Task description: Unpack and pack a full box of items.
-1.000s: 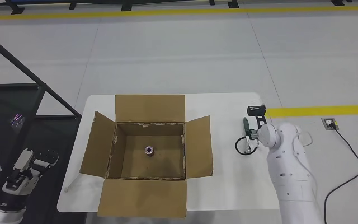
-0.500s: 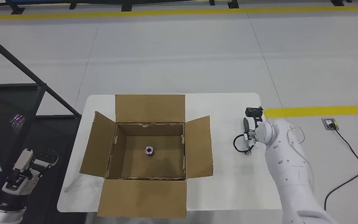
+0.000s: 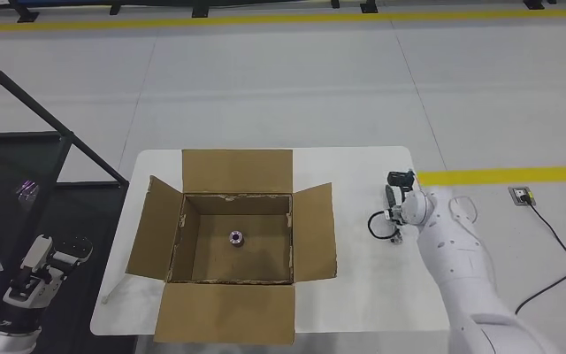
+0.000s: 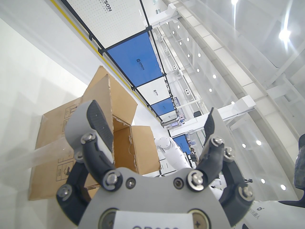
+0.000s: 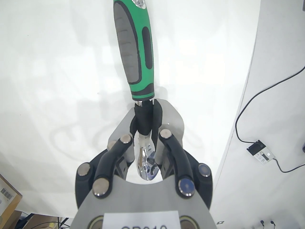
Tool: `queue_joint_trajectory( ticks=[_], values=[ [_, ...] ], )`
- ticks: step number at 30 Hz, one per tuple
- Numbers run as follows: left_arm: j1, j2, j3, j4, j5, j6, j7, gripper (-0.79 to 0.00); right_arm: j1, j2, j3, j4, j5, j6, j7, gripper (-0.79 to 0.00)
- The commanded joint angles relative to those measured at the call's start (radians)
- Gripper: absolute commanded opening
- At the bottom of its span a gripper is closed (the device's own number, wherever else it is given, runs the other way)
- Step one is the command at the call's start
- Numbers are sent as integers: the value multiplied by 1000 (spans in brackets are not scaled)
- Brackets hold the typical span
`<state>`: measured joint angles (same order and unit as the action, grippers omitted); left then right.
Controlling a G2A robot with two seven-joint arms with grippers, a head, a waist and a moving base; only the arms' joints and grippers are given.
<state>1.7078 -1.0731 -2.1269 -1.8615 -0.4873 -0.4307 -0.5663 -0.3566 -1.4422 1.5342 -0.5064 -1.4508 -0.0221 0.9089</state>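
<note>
Far left, beside the counter [image 3: 354, 168]: left pincer [image 4: 153, 115] spread, holding nothing. Centre: open box [image 3: 237, 170], with a small round part [image 3: 235, 236], perhaps a socket, on its floor. Right: right pincer [image 5: 147, 129] pinching the green-handled wrench [image 5: 135, 48] at its neck over bare counter. Best judged a pick-up: close firmly, lift once gripped.

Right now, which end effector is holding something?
The right end effector: it is shut on the green-handled ratchet, gripping its metal shank. The left end effector is open and empty.
</note>
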Motion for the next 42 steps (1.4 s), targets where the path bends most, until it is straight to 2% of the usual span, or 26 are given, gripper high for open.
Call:
queue_joint_trajectory(
  ticks=[1, 4, 6, 7, 10, 12, 13, 15, 18, 23, 26, 29, 31, 35, 42],
  values=[
    [0, 0, 0, 0, 0, 0, 0, 0, -1, 1, 0, -21, 9, -5, -26, -785],
    [0, 0, 0, 0, 0, 0, 0, 0, -41, 0, -5, -145, 43, -45, -64, -785],
    [0, 0, 0, 0, 0, 0, 0, 0, -115, -4, -23, -338, 56, -55, -77, -785],
    [0, 0, 0, 0, 0, 0, 0, 0, -176, -7, -41, -481, 65, -63, -72, -785],
    [0, 0, 0, 0, 0, 0, 0, 0, -445, -12, -108, -1043, 45, -43, -56, -785],
    [0, 0, 0, 0, 0, 0, 0, 0, -622, -12, -166, -1381, -17, -20, -117, -785],
    [0, 0, 0, 0, 0, 0, 0, 0, -698, -11, -199, -1499, -68, -2, -172, -785],
    [0, 0, 0, 0, 0, 0, 0, 0, -811, -9, -283, -1638, -189, 22, -272, -785],
    [0, 0, 0, 0, 0, 0, 0, 0, -888, -9, -403, -1723, -337, 42, -379, -785],
    [0, 0, 0, 0, 0, 0, 0, 0, -877, -20, -539, -1725, -484, 90, -416, -785],
    [0, 0, 0, 0, 0, 0, 0, 0, -845, -30, -582, -1704, -488, 92, -386, -785],
    [0, 0, 0, 0, 0, 0, 0, 0, -791, -42, -611, -1651, -439, 43, -304, -785],
    [0, 0, 0, 0, 0, 0, 0, 0, -736, -53, -622, -1593, -375, 10, -233, -785],
    [0, 0, 0, 0, 0, 0, 0, 0, -567, -88, -640, -1371, -212, -10, -82, -785],
    [0, 0, 0, 0, 0, 0, 0, 0, -336, -152, -681, -999, 75, 22, 47, -785]
  ],
)
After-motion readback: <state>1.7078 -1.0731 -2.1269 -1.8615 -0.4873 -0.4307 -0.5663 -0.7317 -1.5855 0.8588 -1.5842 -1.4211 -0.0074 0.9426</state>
